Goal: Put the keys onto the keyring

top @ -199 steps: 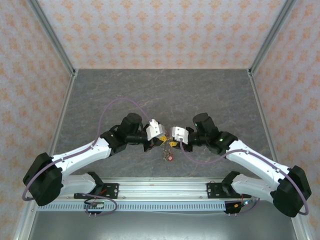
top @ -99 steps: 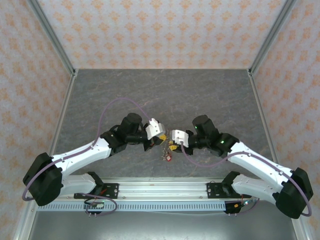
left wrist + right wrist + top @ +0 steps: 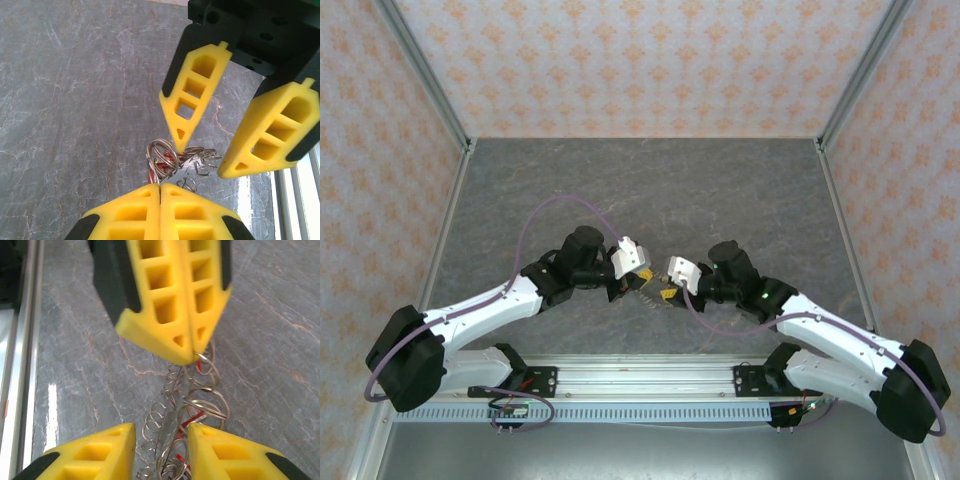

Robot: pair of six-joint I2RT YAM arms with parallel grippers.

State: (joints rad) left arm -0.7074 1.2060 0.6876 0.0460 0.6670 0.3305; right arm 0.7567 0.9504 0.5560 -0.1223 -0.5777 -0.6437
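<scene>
My left gripper (image 3: 160,186) is shut, pinching the edge of the keyring (image 3: 161,155), a bunch of grey wire loops that hangs just above the table. Small red-tagged keys (image 3: 169,161) sit tangled among the loops. My right gripper (image 3: 160,428) is open, one yellow finger on each side of the same bunch (image 3: 202,400), apart from it. Red tags (image 3: 194,416) show between the rings there. In the top view the left gripper (image 3: 638,284) and right gripper (image 3: 663,293) meet tip to tip over the table's near middle, the bunch (image 3: 650,290) between them.
The grey marble table (image 3: 650,190) stretches away behind the grippers. A metal rail (image 3: 640,378) runs along the near edge, close under both arms. Patterned walls (image 3: 640,60) close in the back and sides.
The right gripper's jaws have spread apart, and its arm has drawn slightly toward the near edge. The dangling keys still show below the grippers. The left gripper has stayed shut in place.
</scene>
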